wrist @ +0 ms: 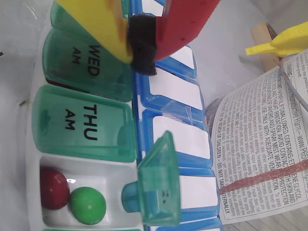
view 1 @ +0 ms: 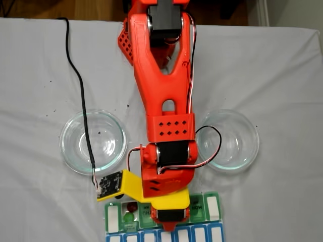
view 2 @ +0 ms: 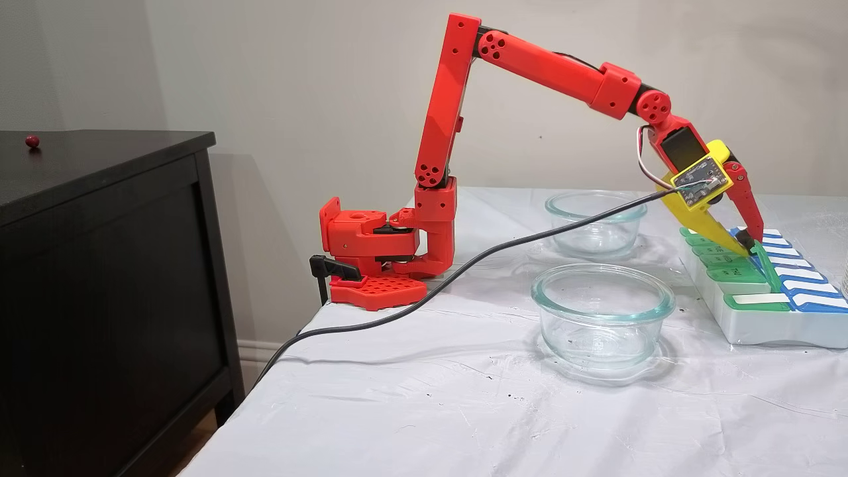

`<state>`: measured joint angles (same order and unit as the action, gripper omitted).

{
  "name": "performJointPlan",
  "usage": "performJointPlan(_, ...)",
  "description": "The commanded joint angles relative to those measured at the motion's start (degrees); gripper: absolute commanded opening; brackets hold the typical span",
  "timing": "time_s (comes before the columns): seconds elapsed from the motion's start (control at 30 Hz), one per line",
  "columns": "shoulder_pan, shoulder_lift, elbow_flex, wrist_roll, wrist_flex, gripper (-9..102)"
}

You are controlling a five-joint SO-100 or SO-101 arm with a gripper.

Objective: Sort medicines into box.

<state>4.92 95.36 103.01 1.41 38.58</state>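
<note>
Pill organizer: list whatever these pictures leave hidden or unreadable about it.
- Pill organizer: the arm covers its middle in a fixed view, and the bottom edge crops it.
- Closed WED lid and THU lid: contents hidden in the wrist view.

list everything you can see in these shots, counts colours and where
medicines: two in the open compartment, one dark red, one green; another dark red ball on the black cabinet
box: one, green lids, blue row, white body, at the table's end under the gripper; one lid stands open
glass dishes: two, clear, empty, either side of the arm
cloth: one, white, covers the table
cable: one, black, across the cloth
cabinet: one, black, beside the table
printed can: one, beside the box
gripper: one, red and yellow, shut, over the box
</note>
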Motion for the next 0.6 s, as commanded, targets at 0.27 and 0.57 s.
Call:
performJointPlan(0.27, 0.00, 5.80, -1.85, -3.16, 11.07, 0)
performJointPlan(0.57, 0.00, 8.09, 0.97, -4.39, 3.25, 0)
